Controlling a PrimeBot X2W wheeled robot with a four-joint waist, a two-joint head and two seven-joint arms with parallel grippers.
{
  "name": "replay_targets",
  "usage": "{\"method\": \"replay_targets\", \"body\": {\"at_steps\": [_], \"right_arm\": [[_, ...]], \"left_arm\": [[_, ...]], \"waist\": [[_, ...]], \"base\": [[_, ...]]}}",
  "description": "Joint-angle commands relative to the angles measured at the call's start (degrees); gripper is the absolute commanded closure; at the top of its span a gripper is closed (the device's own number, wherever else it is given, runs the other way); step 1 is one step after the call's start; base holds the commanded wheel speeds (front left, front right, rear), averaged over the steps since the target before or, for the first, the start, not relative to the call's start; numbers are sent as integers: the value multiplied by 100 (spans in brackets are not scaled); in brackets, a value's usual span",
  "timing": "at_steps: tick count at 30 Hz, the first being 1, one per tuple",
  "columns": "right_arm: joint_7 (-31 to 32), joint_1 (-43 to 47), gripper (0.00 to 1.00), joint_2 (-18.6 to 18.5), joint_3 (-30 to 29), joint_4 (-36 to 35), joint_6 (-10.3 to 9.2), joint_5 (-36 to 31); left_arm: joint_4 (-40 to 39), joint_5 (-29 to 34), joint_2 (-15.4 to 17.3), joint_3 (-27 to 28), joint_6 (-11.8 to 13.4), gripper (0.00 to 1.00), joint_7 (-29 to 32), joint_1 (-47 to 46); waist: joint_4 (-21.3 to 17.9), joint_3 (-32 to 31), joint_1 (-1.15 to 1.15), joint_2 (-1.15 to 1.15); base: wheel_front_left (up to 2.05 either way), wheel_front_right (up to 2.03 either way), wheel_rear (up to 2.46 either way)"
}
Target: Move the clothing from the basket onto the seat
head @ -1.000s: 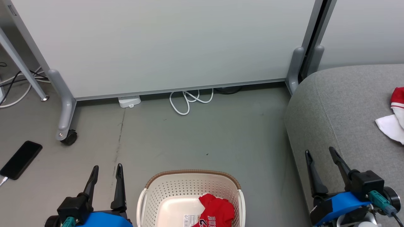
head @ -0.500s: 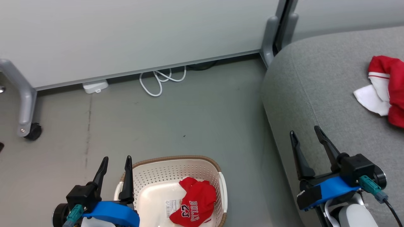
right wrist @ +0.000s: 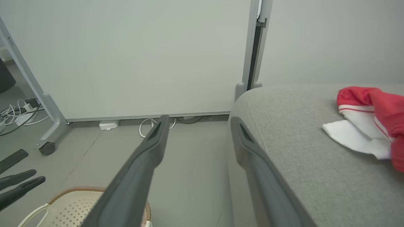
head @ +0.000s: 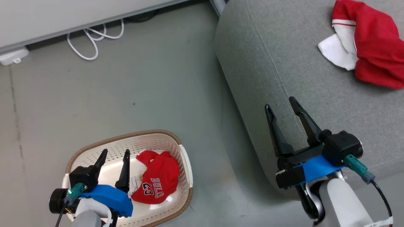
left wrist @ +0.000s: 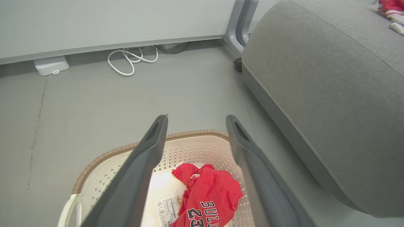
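Held left gripper (head: 116, 151) and right gripper (head: 280, 102) wide open, empty. Risked pinching basket (head: 148, 142) wall along with jersey (head: 156, 181), lying close beside it.

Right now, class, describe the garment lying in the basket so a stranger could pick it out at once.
Start at the grey seat; on the floor beside it stands a cream perforated basket with a brown rim. Inside lies a crumpled red jersey. Unlike the red-and-white garment on the seat, it is printed BULLS 23.
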Motion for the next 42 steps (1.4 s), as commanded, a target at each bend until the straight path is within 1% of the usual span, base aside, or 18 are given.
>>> {"method": "replay_targets", "body": {"at_steps": [1,4,5,7,11,17,21,28,35,42], "right_arm": [[-79,-197,0,7,80,-1,3,84],[-157,-315,0,7,201,-24,3,207],[-157,-315,0,7,201,-24,3,207],[-206,-404,0,7,245,-58,3,307],[-262,-471,0,8,345,-104,3,418],[-290,-607,0,8,424,-155,3,462],[-294,-705,0,8,441,-281,3,479],[-296,-812,0,7,512,-516,3,521],[-297,-728,0,7,476,-687,3,467],[-298,-615,0,7,474,-743,3,402]], "left_arm": [[182,-27,109,-47,-9,0,-15,-235],[546,-99,196,-125,-9,0,-5,-462],[546,-99,196,-125,-9,0,-5,-462],[789,-130,298,-195,-8,0,34,-628],[1184,-207,404,-298,-7,0,101,-950],[1655,-270,555,-442,-7,0,228,-1454],[1884,-258,624,-635,-7,0,341,-1748],[2064,-429,795,-1013,-7,0,381,-2086],[2164,-660,927,-1458,-7,0,577,-2376],[2041,-1107,1026,-2044,-7,0,870,-2604]], "waist": [[-475,570,-1,0],[-642,877,-1,0],[-642,877,-1,0],[-733,1082,-1,0],[-855,1459,-1,0],[-919,2020,-1,0],[-898,2335,-1,0],[-928,2737,-1,0],[-868,2954,-1,0],[-777,3127,-1,0]], "base": [[0,0,0],[0,0,0],[0,0,0],[0,0,0],[0,0,0],[0,0,0],[0,0,0],[0,0,0],[0,0,0],[0,0,0]]}}
